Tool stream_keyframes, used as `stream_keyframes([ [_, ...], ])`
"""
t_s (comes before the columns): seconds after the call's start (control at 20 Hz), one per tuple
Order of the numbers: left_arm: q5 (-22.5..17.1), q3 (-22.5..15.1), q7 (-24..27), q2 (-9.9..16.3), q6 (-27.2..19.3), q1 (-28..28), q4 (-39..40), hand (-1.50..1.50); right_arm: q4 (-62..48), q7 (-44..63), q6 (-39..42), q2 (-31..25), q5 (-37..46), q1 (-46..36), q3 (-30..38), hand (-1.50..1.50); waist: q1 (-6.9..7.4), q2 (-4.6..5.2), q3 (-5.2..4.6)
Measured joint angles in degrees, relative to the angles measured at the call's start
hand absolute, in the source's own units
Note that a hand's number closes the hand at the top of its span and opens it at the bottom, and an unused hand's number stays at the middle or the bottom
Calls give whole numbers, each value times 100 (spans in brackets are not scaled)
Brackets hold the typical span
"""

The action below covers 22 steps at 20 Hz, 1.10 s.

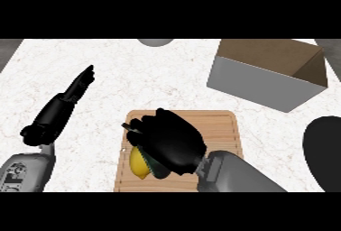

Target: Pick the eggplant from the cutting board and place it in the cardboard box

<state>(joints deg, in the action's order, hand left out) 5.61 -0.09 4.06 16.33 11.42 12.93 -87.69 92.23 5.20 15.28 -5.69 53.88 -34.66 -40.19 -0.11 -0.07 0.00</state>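
Observation:
A wooden cutting board (220, 124) lies at the counter's middle front. My right hand (170, 142) is down over its left half, fingers (136, 126) curled downward round the eggplant. The hand hides nearly all of the eggplant; only a dark sliver (155, 168) shows under the palm. A yellow fruit (138, 164) lies on the board right beside that sliver. The open cardboard box (266, 83) stands at the back right, apart from the board. My left hand (78, 85) rests at the left, open with straight fingers pointing away.
A large black rounded object (325, 151) sits at the right edge, well apart from the board. A grey round object (156, 42) shows at the back edge. Between board and box is white marbled counter (166, 76).

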Motion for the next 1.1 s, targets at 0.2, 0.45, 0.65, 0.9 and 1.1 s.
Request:
stream_keyframes([
  [0.2,-2,45,-16,-2,20,-8,19,0,787,358,216,-18,-105,-4,583,150,-35,-13,0],
  [0.45,21,58,2,-42,0,54,71,0,1188,1099,232,213,-365,-109,1685,150,-56,-9,0],
  [0.65,45,15,-16,-60,31,-60,-70,0,971,1432,191,208,-483,-449,2589,150,5,-2,-1],
  [0.9,56,48,8,-60,87,-11,-30,0,162,1413,-3,22,-594,-991,3511,150,47,16,-1],
  [1.1,37,98,-18,-59,137,99,46,0,-784,874,-136,-508,-594,-1388,4024,150,71,31,0],
])
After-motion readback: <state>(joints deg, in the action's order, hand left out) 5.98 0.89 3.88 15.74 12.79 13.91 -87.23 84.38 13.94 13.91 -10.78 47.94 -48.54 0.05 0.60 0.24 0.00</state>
